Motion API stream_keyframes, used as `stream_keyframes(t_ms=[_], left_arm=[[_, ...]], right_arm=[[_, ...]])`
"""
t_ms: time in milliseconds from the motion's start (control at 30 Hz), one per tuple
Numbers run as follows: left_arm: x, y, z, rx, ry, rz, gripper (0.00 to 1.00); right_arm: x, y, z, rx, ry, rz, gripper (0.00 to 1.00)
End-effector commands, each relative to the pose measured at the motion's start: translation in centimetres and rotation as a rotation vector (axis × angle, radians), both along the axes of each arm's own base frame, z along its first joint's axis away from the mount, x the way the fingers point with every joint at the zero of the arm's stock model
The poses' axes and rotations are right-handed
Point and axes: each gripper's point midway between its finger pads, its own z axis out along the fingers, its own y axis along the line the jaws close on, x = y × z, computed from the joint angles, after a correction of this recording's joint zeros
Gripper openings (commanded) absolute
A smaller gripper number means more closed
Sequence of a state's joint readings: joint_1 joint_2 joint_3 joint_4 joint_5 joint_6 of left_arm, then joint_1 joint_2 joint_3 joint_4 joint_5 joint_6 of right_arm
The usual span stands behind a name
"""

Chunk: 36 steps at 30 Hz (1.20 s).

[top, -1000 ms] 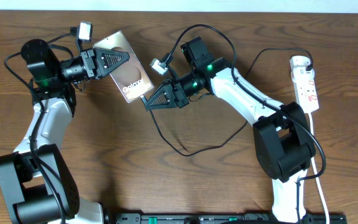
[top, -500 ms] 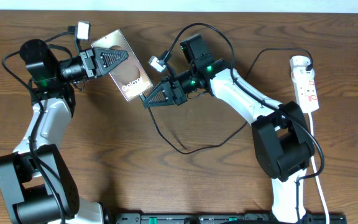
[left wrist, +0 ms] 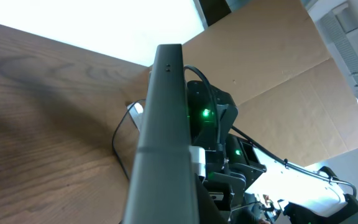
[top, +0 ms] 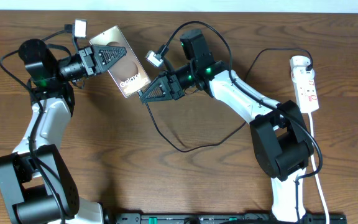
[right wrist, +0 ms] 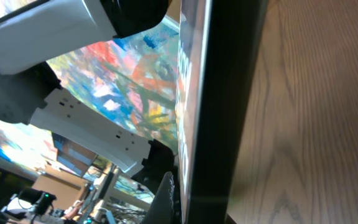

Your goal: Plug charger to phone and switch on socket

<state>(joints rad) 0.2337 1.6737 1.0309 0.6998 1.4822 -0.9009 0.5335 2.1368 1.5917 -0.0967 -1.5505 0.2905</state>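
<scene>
left gripper (top: 120, 56) is clamping the bronze-tan rectangular smartphone (top: 130, 78), right gripper (top: 143, 98) is pinching the thin black charger cable (top: 185, 151) at the phone's lower edge.

A dark wood-grain table (top: 104, 155) fills the overhead view, with a pale strip (top: 229, 5) beyond its edge at 12 o'clock. From the left wrist, brown cardboard sheets (left wrist: 278, 68) stand at 2 o'clock, beside a washed-out white area (left wrist: 73, 25) at 11 o'clock.

brown wooden table (top: 166, 180), cardboard panel (left wrist: 278, 81)
</scene>
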Motion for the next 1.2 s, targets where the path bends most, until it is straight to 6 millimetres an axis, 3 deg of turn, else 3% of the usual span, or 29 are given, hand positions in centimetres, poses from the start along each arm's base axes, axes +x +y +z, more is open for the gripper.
stream_keyframes(t_ms=[0, 133, 200, 267, 300, 367, 667, 933, 1033, 1100, 1167], left_arm=[[-2.0, -2.0, 0.5, 0.011, -0.044, -0.128, 0.07], [-2.0, -2.0, 0.5, 0.011, -0.044, -0.128, 0.08], [-2.0, -2.0, 0.5, 0.011, -0.044, -0.128, 0.07], [-2.0, -2.0, 0.5, 0.011, -0.043, -0.127, 0.07], [-2.0, -2.0, 0.5, 0.011, -0.043, -0.127, 0.07], [-2.0, -2.0, 0.5, 0.011, -0.043, -0.127, 0.08], [-1.5, 0.0, 0.5, 0.01, -0.038, -0.076, 0.07], [-0.8, 6.5, -0.2, -0.019, 0.046, 0.088, 0.07], [-0.9, 8.9, -1.1, -0.062, 0.146, 0.15, 0.07], [-1.1, 9.8, -1.6, -0.078, 0.18, 0.175, 0.07], [-1.1, 10.2, -2.1, -0.081, 0.192, 0.191, 0.07]], right_arm=[[0.4, -0.1, 1.6, 0.024, -0.027, 0.003, 0.01], [0.4, -0.1, 1.6, 0.024, -0.026, 0.003, 0.02], [0.4, -0.1, 1.6, 0.023, -0.027, 0.002, 0.15], [0.4, -0.1, 1.6, 0.023, -0.027, 0.002, 0.48], [0.4, -0.1, 1.6, 0.024, -0.026, 0.003, 0.74], [0.4, -0.1, 1.6, 0.024, -0.026, 0.003, 0.99], [0.7, -0.4, 1.6, 0.023, -0.026, -0.005, 0.99], [3.9, -2.2, 1.0, -0.06, 0.06, -0.125, 0.99], [6.1, -2.8, -0.7, -0.158, 0.117, -0.249, 0.99], [7.6, -3.5, -2.8, -0.268, 0.166, -0.358, 0.99], [8.8, -4.8, -6.2, -0.441, 0.211, -0.491, 0.99]])
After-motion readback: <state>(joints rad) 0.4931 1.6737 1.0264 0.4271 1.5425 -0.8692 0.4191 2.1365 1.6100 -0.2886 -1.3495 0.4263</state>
